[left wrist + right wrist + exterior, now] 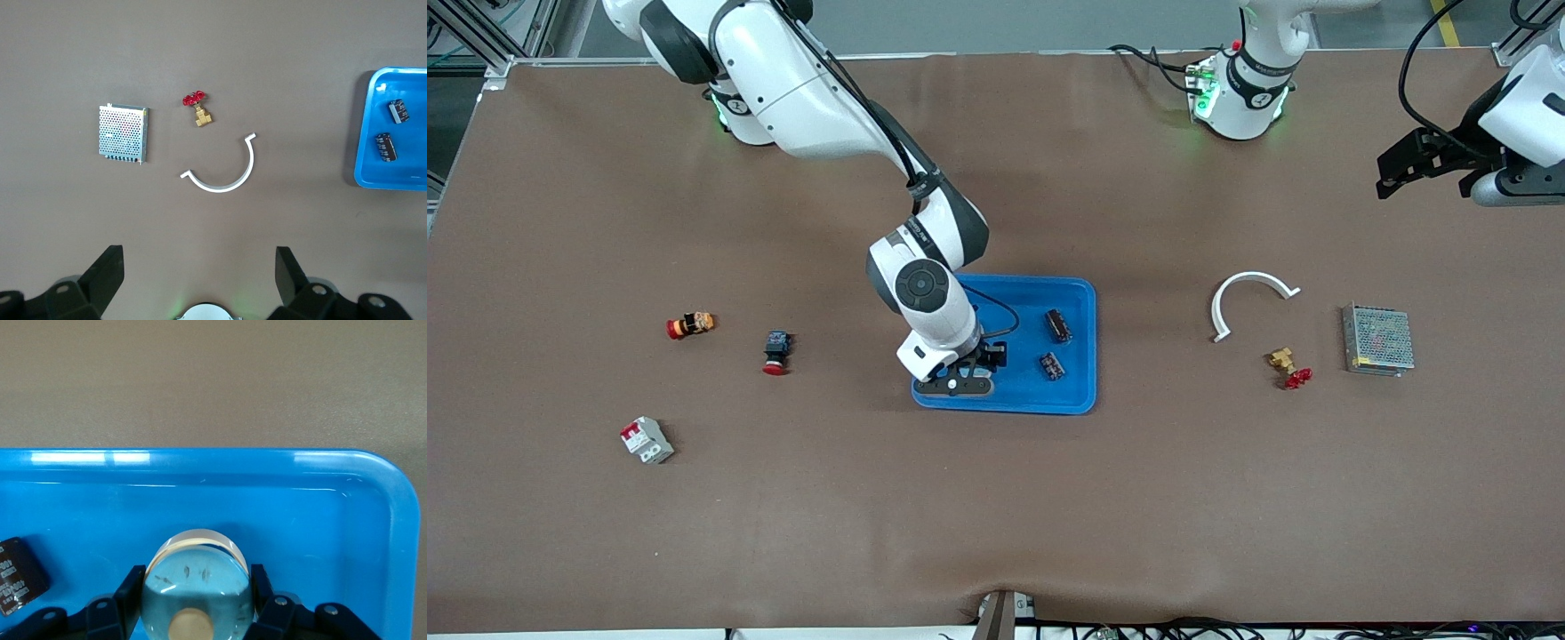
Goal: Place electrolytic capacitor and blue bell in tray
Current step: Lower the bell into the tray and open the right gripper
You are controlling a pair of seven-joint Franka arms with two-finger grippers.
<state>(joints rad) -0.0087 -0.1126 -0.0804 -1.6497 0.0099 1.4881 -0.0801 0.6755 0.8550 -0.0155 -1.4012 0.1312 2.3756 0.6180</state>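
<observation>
The bright-blue tray point(1087, 298) lies mid-table and also shows in the left wrist view point(363, 137) and the right wrist view point(200, 458). Two dark electrolytic capacitors point(1059, 324) point(1052, 365) lie in it; both show in the left wrist view point(399, 111) point(385, 146), one in the right wrist view point(17, 577). My right gripper point(958, 384) point(198, 585) is low in the tray's corner, shut on the shiny blue bell point(198, 567), with a finger on each side of the dome. The bell is hidden in the front view. My left gripper point(1392, 178) point(198, 259) waits open and empty above the left arm's end.
A white curved strip point(1249, 283), a brass valve with a red handle point(1288, 366) and a perforated metal box point(1378, 340) lie toward the left arm's end. Two red-capped push buttons point(775, 352) point(690, 325) and a white breaker point(647, 440) lie toward the right arm's end.
</observation>
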